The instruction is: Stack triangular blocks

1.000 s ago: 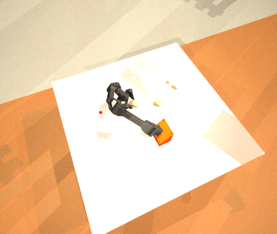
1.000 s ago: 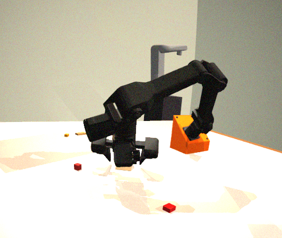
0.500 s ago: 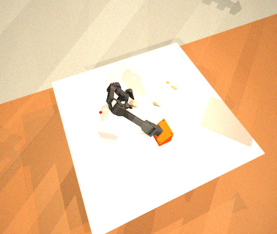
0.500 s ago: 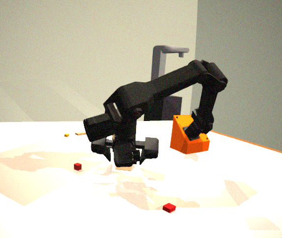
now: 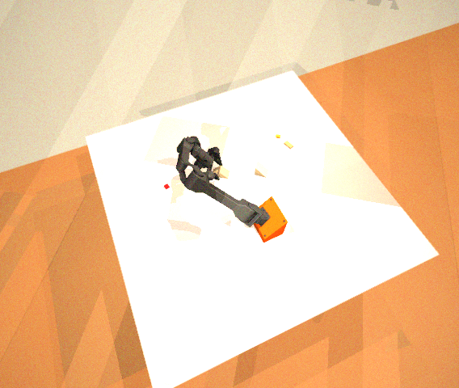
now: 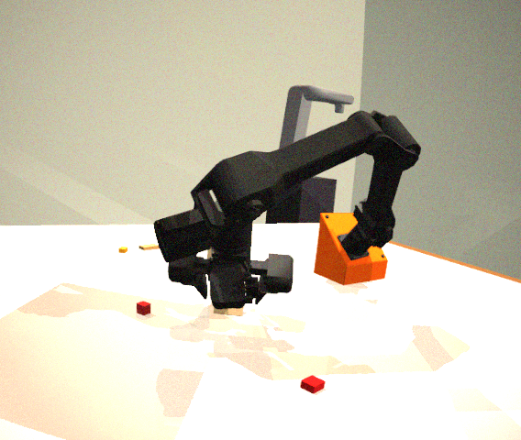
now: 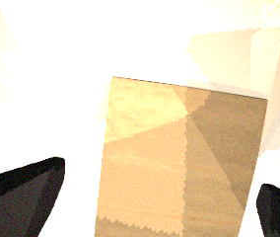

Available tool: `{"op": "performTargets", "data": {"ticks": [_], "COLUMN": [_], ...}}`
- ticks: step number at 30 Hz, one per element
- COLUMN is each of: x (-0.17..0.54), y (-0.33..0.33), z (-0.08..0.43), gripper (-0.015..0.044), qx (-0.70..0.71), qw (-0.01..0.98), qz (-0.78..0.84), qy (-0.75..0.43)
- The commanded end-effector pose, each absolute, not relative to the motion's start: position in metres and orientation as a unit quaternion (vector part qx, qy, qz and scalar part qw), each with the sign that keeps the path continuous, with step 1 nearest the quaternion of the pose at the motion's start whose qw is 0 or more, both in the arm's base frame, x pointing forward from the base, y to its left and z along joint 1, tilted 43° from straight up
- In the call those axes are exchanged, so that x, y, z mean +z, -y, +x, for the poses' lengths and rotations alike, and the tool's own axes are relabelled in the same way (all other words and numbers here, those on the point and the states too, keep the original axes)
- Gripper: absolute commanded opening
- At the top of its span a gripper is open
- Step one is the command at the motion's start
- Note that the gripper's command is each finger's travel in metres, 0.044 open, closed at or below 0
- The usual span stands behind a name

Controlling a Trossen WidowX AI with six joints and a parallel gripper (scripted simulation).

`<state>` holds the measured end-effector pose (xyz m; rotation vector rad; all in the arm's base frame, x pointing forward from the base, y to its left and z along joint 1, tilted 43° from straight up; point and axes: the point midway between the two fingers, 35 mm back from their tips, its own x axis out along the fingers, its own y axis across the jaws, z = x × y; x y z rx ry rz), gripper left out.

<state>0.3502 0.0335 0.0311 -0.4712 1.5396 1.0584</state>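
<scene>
One triangular block (image 5: pixel 223 171) (image 6: pixel 235 312) (image 7: pixel 142 183), pale wood, rests on the table below my gripper. My gripper (image 5: pixel 219 170) (image 6: pixel 230 300) (image 7: pixel 164 183) is open, pointing down. In the wrist view its fingertips lie either side of the block, with a wide gap on the left and a narrower one on the right; neither finger touches it. The other triangular block (image 5: pixel 259 172) stands apart on the table, to the right in the top view. In the exterior view it is mostly hidden behind the arm. The near block's lower part is cut off in the wrist view.
The arm's orange base (image 5: pixel 275 219) (image 6: pixel 332 253) stands on the table (image 5: pixel 263 284). One small red block (image 6: pixel 143 308) and another red block (image 6: pixel 312 384) lie around the gripper. Two small yellow pieces (image 5: pixel 277 136) (image 5: pixel 288 145) lie beyond the second triangular block.
</scene>
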Motion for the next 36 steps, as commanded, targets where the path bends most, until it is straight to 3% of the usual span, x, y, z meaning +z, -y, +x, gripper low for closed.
{"op": "performTargets", "data": {"ticks": [1, 5, 11, 17, 36], "x": [0.031, 0.031, 0.031, 0.036, 0.102], "y": [-0.034, -0.034, -0.034, -0.029, 0.032], "z": [0.35, 0.35, 0.35, 0.35, 0.34], "gripper": [0.0309, 0.0204, 0.0164, 0.0006, 0.0], "qx": [0.451, 0.451, 0.451, 0.451, 0.449], "qw": [0.571, 0.571, 0.571, 0.571, 0.57], "qz": [-0.201, -0.201, -0.201, -0.201, -0.202], "qy": [-0.656, -0.656, -0.656, -0.656, -0.658]}}
